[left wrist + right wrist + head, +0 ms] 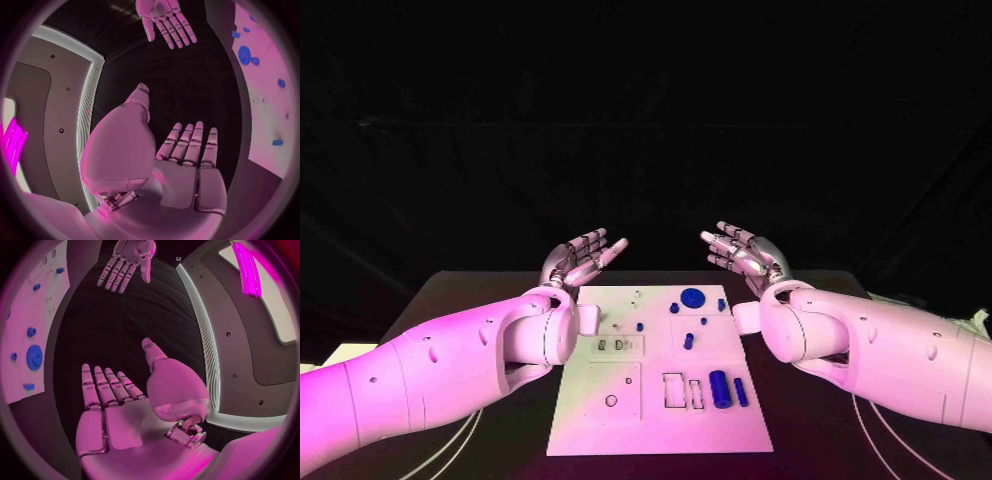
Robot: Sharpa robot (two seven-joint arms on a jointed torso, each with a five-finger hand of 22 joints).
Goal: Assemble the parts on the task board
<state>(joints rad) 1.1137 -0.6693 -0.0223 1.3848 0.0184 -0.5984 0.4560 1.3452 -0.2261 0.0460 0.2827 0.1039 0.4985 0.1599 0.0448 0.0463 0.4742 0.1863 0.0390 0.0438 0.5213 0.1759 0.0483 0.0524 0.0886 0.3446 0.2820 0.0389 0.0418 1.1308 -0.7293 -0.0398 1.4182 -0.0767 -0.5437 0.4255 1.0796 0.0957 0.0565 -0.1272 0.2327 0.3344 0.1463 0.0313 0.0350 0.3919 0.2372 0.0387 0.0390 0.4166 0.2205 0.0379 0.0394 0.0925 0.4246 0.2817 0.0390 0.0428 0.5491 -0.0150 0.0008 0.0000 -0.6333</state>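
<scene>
The task board (pixel 661 420) lies flat in the middle of the black desk (pixel 473 300), and everything else is placed here against it. Both hands are raised beyond the board's far edge, palms turned up and toward each other, touching nothing.

The left hand (pixel 584 257) hangs off the board's far left corner, its fingers spread wide and straight, holding nothing; the left wrist view shows the same open palm (pixel 181 175) with the fingers side by side and the thumb standing apart. The right hand (pixel 744 252) hangs off the board's far right corner, likewise spread wide and empty; in the right wrist view its palm (pixel 115 420) is bare and the fingers stretch out flat. The two hands are well apart from each other, with the board's far edge between and below them.

The parts all rest on the board, well apart from both hands. A round blue gear (pixel 692 296) sits near the far edge, closer to the right hand than to the left. Just nearer than it lie several small blue pieces (pixel 675 308), and a short blue peg (pixel 688 340) lies toward the board's middle. Near the board's right side, in its nearer half, a thicker blue cylinder (pixel 720 388) and a slimmer blue bar (pixel 740 391) lie side by side, beside outlined rectangular slots (pixel 674 388).
</scene>
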